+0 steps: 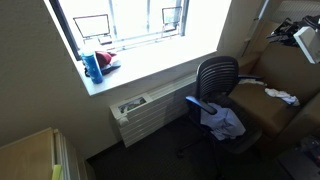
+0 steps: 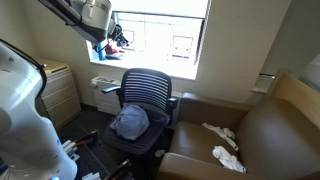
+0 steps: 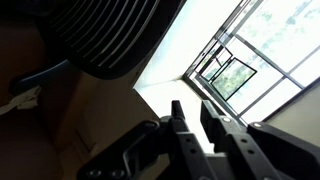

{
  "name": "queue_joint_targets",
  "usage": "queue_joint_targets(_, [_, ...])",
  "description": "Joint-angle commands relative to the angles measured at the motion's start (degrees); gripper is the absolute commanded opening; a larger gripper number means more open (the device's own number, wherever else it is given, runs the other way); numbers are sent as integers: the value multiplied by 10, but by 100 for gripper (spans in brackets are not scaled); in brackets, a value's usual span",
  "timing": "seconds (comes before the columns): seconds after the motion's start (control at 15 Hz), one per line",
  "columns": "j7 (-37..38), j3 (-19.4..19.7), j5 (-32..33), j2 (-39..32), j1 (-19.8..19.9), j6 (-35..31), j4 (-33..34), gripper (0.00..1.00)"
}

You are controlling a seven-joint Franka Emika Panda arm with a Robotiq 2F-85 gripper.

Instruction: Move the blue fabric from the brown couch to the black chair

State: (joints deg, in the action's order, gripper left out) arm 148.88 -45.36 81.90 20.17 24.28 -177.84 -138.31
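Note:
The blue fabric [image 1: 225, 122] [image 2: 128, 122] lies crumpled on the seat of the black chair [image 1: 215, 75] [image 2: 148, 90], in both exterior views. The brown couch [image 1: 290, 70] [image 2: 275, 140] stands right beside the chair and has small white cloths [image 2: 228, 158] [image 1: 280, 96] on its cushion. My gripper [image 3: 192, 105] is raised high near the chair, away from the fabric [image 1: 300, 38]. In the wrist view its fingers stand a little apart with bright window showing between them and nothing held. The chair's mesh back [image 3: 120, 35] fills the top left of that view.
A windowsill holds a blue bottle [image 1: 93, 66] and a red item beside it. A radiator unit [image 1: 140, 108] sits under the window behind the chair. A pale cabinet [image 1: 30, 155] [image 2: 55, 90] stands by the wall. The robot's white body [image 2: 20, 110] is close to the chair.

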Motion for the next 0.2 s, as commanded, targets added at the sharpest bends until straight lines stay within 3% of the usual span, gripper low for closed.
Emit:
queue_joint_targets(0.0, [0,0,0,0,0,0,0,26])
queue_joint_targets(0.13, [0,0,0,0,0,0,0,26])
